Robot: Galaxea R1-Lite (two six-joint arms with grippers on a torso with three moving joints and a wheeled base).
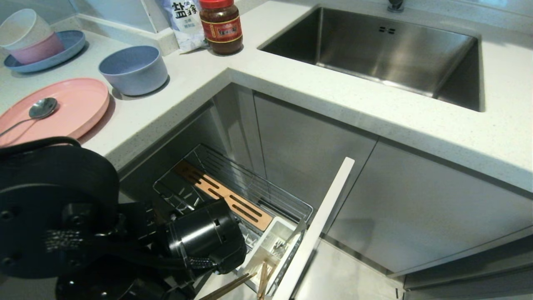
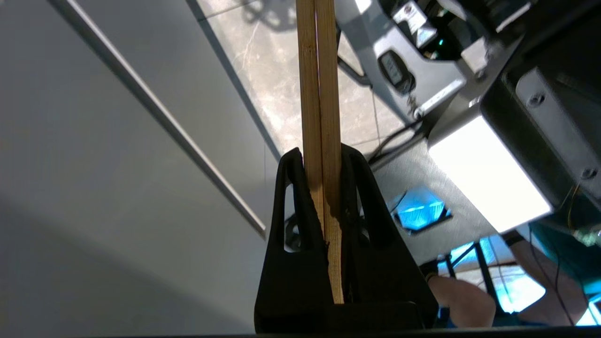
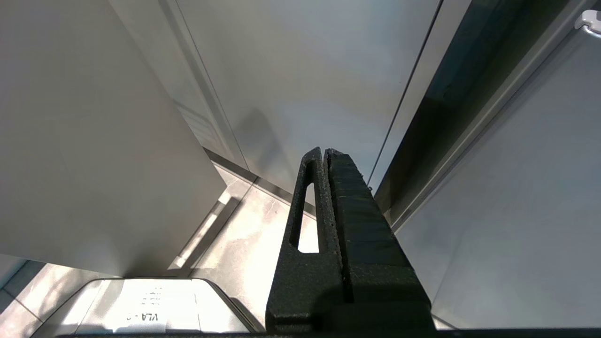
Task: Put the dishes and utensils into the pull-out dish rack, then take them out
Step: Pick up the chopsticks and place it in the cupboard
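Note:
My left gripper is shut on the pair of light wooden chopsticks, which stick out straight past its fingertips. In the head view the left arm hangs low over the pull-out dish rack, and the chopsticks show at the bottom edge beside the rack's white cup. The slotted wooden block lies in the basket. On the counter, the steel spoon rests on the pink plate beside the blue-grey bowl. My right gripper is shut and empty, parked facing cabinet fronts.
The rack's pale front panel stands out into the floor space. The steel sink is at the back right. A sauce jar, a salt bag and stacked bowls on a blue plate stand at the back.

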